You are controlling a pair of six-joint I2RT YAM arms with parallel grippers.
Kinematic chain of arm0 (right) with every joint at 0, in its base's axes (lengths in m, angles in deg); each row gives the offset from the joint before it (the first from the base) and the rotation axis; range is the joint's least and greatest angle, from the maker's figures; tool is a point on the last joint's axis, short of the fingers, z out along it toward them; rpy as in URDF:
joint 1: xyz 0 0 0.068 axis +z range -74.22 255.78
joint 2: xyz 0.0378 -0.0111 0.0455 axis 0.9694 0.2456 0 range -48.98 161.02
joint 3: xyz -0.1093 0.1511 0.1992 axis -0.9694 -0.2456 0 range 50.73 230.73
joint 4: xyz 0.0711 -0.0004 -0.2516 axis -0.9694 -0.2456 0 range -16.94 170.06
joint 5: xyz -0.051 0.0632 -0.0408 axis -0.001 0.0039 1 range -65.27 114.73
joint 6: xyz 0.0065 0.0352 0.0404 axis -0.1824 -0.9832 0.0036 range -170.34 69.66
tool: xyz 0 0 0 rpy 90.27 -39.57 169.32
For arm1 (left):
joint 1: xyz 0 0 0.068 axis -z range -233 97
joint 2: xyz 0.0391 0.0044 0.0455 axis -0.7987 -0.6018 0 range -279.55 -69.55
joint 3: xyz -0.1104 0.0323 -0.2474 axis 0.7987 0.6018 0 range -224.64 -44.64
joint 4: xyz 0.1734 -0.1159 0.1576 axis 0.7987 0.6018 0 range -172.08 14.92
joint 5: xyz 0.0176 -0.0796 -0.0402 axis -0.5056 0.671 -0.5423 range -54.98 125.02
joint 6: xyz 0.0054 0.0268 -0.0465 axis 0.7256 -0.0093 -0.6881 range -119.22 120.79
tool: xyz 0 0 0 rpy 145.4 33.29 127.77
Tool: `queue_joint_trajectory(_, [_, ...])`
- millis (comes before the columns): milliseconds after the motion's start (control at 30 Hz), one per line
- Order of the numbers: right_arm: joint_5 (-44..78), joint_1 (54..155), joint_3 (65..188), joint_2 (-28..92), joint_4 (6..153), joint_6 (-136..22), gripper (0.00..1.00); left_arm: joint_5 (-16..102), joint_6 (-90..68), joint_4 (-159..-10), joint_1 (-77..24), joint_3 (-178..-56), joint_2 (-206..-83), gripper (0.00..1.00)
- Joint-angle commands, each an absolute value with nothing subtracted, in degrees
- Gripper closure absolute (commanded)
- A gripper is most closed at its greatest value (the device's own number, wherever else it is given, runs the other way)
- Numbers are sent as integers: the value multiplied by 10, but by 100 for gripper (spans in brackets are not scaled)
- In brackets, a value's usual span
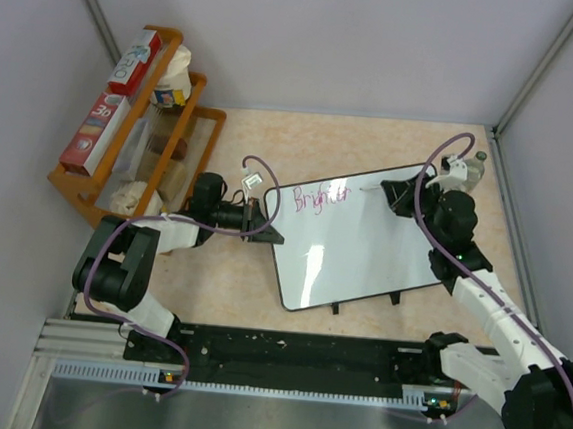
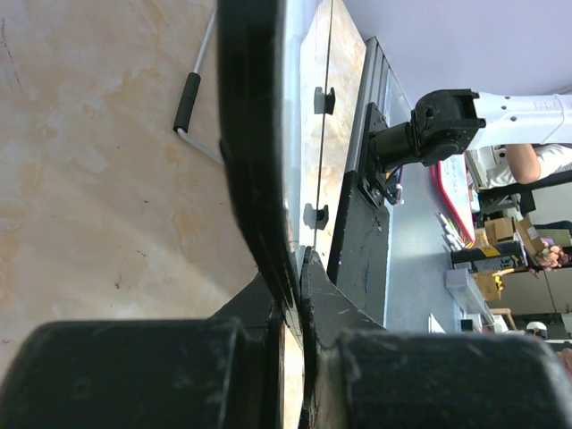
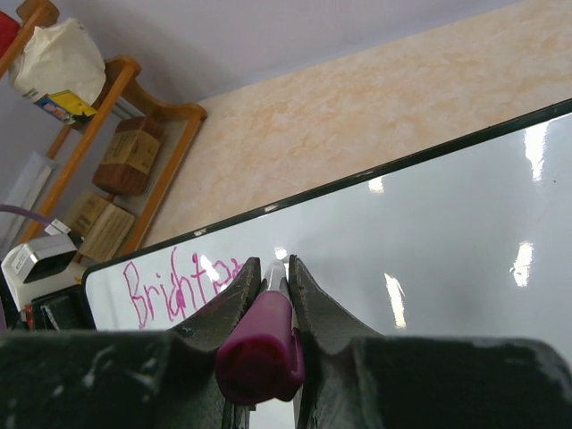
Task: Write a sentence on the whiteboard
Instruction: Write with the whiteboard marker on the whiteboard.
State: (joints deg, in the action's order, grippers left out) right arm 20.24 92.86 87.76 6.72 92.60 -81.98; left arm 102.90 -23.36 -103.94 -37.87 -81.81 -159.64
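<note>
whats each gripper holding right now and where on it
The left gripper clamps the whiteboard by the frame of its short left edge; the right gripper pinches a magenta marker by its barrel.

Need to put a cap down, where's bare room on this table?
Bare tabletop lies beyond the whiteboard, between the wooden rack and the right arm. A strip runs between the board's feet and the black rail. Crowded: the board's left edge at the left gripper, its far corner at the right gripper and marker.
</note>
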Motion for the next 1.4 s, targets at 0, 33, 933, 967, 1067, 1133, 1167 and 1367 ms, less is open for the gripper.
queue_joint_trajectory(0, [223, 925, 898, 77, 945, -807, 100, 976, -118, -1043, -363, -794, -1598, 100])
queue_joint_trajectory(33, [226, 925, 896, 74, 941, -805, 100, 976, -118, -1043, -363, -794, -1598, 100])
queue_joint_trajectory(933, [249, 925, 899, 31, 940, -809, 100, 976, -120, -1045, -363, -796, -1603, 100])
queue_joint_trajectory(967, [236, 925, 900, 30, 948, -813, 100, 977, -120, -1045, -363, -796, -1603, 100])
queue_joint_trajectory(1067, [230, 925, 905, 30, 960, -820, 100, 978, -121, -1045, -363, -797, -1603, 100])
queue_joint_trajectory(1133, [230, 925, 909, 37, 961, -822, 100, 979, -121, -1046, -363, -797, -1603, 100])
queue_joint_trajectory(1167, [231, 925, 910, 41, 962, -823, 100, 979, -121, -1046, -363, -797, -1603, 100])
queue_joint_trajectory(1367, [226, 925, 902, 64, 969, -824, 100, 980, -121, -1046, -363, -796, -1603, 100])
